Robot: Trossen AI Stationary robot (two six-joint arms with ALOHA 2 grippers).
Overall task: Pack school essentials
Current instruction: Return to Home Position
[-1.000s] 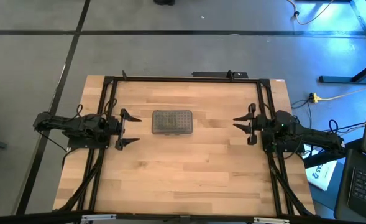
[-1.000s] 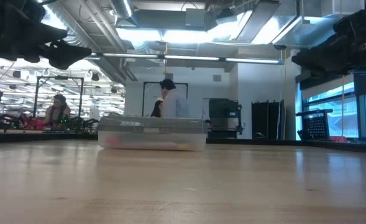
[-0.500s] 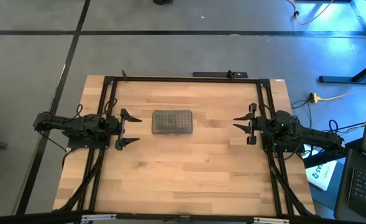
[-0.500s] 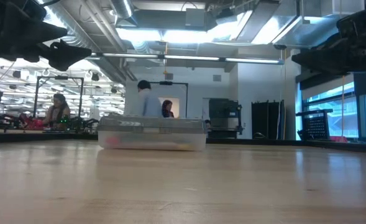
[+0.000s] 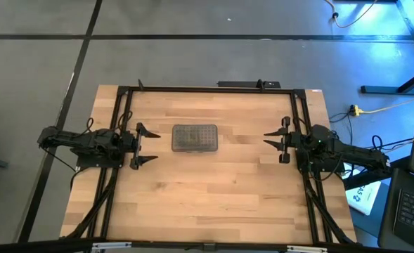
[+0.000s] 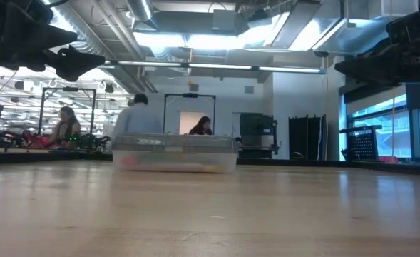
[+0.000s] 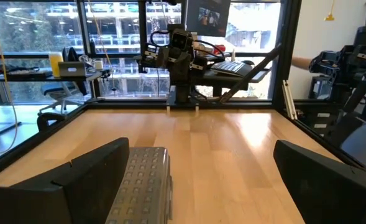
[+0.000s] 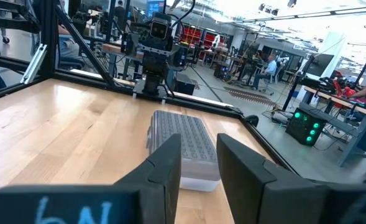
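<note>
Case (image 5: pixel 195 138) on wooden table (image 5: pixel 214 197), people (image 6: pixel 140 118) beyond; left pincer (image 5: pixel 149 145) wide, right pincer (image 5: pixel 266 139) ajar (empty)

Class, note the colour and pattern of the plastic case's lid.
The lid is grey with rows of small dots, clearest in the wrist views.

The school essentials (image 6: pixel 127 163) show only as pink and yellowish smudges inside the shut clear case (image 6: pixel 174 143).

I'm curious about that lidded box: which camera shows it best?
The high view: the box lies whole, lid shut. The low view shows only its side; both wrist views show it partly hidden by fingers.
</note>
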